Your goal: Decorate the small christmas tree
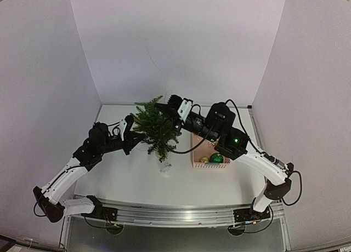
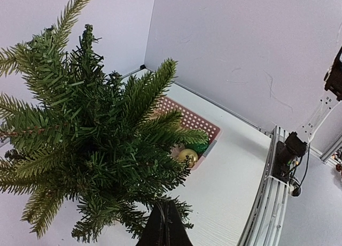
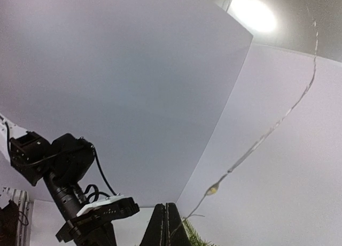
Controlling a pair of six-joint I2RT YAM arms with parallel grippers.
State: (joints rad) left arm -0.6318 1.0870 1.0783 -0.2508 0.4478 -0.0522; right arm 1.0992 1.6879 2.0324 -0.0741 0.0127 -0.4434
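Note:
The small christmas tree (image 1: 155, 129) stands mid-table on its pale base (image 1: 164, 167) and fills the left wrist view as dark green branches (image 2: 91, 133). My left gripper (image 1: 138, 138) is shut, its tip (image 2: 164, 204) pushed among the lowest needles; nothing pinched shows. Up at the treetop, my right gripper (image 1: 163, 106) is shut (image 3: 166, 206) on a thin light wire (image 3: 267, 131). That wire rises up and to the right from the fingers and carries a small yellow bulb (image 3: 212, 190).
A pink basket (image 1: 195, 153) right of the tree holds a gold bauble (image 1: 204, 159) and a green bauble (image 1: 216, 158); the left wrist view shows the basket (image 2: 199, 119) with its gold bauble (image 2: 187, 156). White walls close in three sides. A metal rail (image 1: 175, 213) runs along the near edge.

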